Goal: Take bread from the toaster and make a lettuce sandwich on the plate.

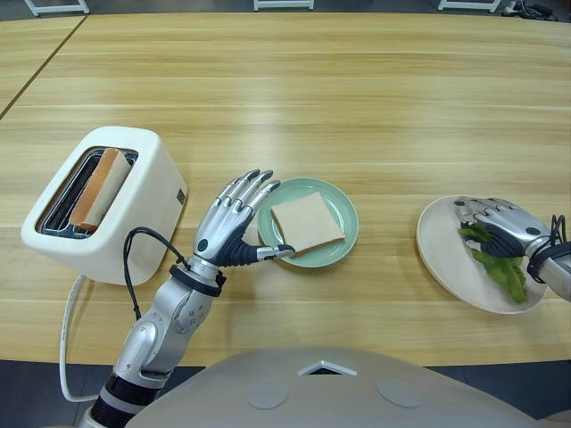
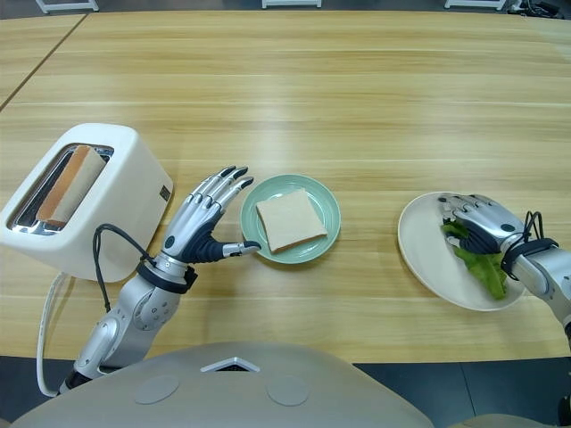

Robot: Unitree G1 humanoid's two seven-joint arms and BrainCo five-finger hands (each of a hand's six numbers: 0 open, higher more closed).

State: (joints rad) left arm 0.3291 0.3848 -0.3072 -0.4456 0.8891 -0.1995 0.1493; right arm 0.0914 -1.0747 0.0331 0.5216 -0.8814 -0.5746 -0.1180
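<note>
A white toaster (image 1: 111, 201) stands at the left with one bread slice (image 1: 100, 187) upright in its slot. A green plate (image 1: 339, 209) in the middle holds one flat slice of bread (image 1: 306, 222). My left hand (image 1: 234, 223) is open just left of that plate, fingers spread, thumb near the plate's front rim. At the right, a cream plate (image 1: 442, 245) carries a lettuce leaf (image 1: 504, 270). My right hand (image 1: 496, 226) rests over the leaf's upper end with fingers curled down on it; the leaf still lies on the plate.
My arm's black cord (image 1: 134, 267) loops beside my left forearm, and a white cable (image 1: 67, 343) runs off the table's front edge. Bare wooden tabletop (image 1: 312, 98) stretches behind the plates.
</note>
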